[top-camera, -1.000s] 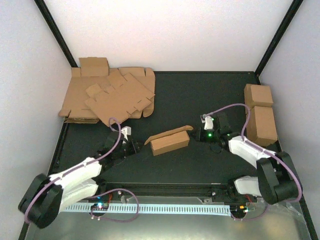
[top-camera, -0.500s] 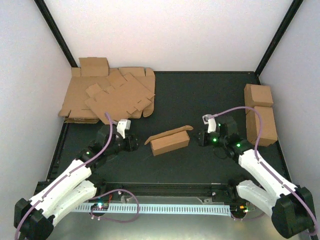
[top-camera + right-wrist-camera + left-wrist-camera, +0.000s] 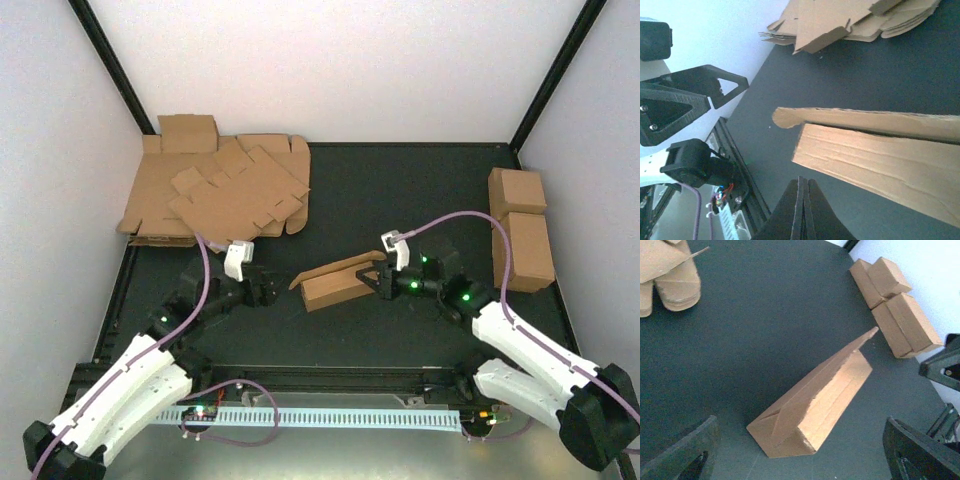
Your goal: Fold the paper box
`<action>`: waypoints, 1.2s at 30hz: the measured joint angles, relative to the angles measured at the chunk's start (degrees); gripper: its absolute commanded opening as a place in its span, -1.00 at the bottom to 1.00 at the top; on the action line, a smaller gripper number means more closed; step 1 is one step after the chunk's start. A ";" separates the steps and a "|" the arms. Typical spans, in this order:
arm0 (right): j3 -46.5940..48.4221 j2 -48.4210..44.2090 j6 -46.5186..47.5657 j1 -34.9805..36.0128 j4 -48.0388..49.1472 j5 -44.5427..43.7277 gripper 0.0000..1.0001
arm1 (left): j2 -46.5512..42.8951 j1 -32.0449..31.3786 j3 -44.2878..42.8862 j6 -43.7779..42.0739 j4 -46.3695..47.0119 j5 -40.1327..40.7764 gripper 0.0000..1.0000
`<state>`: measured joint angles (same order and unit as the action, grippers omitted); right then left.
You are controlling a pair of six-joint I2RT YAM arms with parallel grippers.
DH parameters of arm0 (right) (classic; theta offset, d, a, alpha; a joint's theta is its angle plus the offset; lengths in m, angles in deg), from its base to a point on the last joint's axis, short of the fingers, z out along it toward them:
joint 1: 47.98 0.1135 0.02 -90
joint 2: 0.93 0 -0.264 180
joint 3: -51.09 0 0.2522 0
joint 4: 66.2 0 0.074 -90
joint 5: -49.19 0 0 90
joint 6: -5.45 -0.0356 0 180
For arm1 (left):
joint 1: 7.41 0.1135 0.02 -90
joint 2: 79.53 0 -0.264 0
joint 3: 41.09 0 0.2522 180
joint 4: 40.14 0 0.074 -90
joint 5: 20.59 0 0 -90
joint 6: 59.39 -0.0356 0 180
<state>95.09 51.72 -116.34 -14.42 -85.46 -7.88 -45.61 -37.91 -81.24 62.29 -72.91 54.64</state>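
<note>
The paper box (image 3: 340, 283) lies on the tabletop (image 3: 400, 190), flap raised. Left hand (image 3: 263, 288), released, faces the box's left end. Right hand (image 3: 377, 283), clenched empty, sits just beside its right end. Cardboard sheets (image 3: 220, 195) lie behind-left of it, two cuboids (image 3: 522, 232) well to its right.

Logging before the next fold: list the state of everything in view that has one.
Paper box: lying flat, long lid flap ajar, unheld.
Left jaws: open, off the box.
Right jaws: shut, empty, by the box's right end.
Cardboard sheets: unfolded, heaped.
Two small boxes: closed.
</note>
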 measured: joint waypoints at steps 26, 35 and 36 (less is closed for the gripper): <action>-1.79 10.49 -5.18 6.69 14.23 -7.54 -0.96 | 15.45 -13.77 -7.98 -5.46 -3.06 11.98 0.36; -1.79 13.70 -5.11 7.65 14.99 -8.85 -0.97 | 17.20 -14.62 -8.00 -5.99 -3.63 13.35 0.06; -1.79 14.03 -5.05 7.72 14.99 -9.03 -0.97 | 17.59 -14.64 -8.07 -6.01 -3.72 13.46 0.03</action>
<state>93.30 65.75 -121.39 -6.70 -70.47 -16.91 -28.02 -52.55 -89.31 56.28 -76.62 68.11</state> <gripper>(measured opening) 0.018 0.571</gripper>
